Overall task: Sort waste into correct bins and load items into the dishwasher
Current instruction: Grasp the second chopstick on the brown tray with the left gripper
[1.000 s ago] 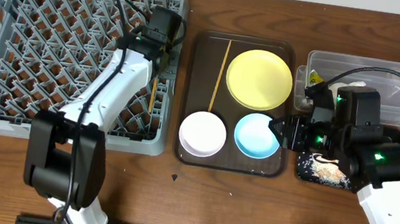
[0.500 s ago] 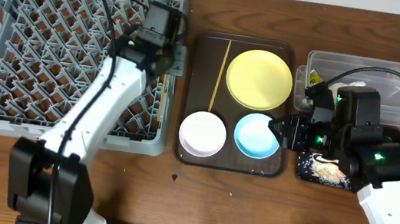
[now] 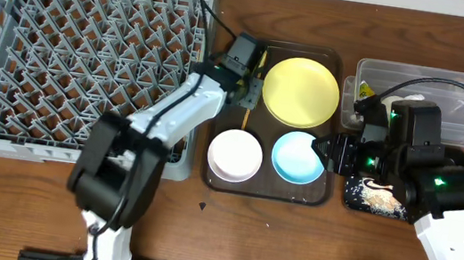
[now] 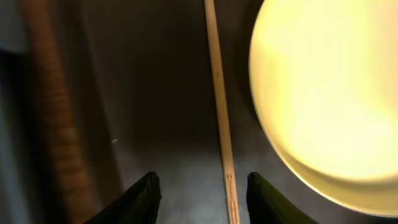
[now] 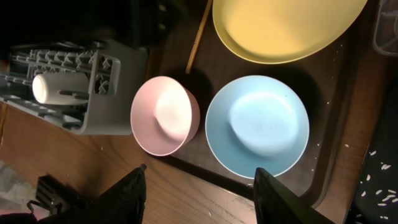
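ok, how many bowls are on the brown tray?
2. The white-pinkish bowl sits at the brown tray's near-left corner, and the light blue bowl is beside it, near-right. None seems hidden.

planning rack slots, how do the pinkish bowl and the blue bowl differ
The pinkish bowl looks narrower and deeper; the blue bowl looks wider and shallower. The pinkish bowl sits nearer the dish rack, the blue bowl farther from it. Both are round and upright on the brown tray.

yellow plate (image 3: 301,91), blue bowl (image 3: 298,157), pink bowl (image 5: 165,116)
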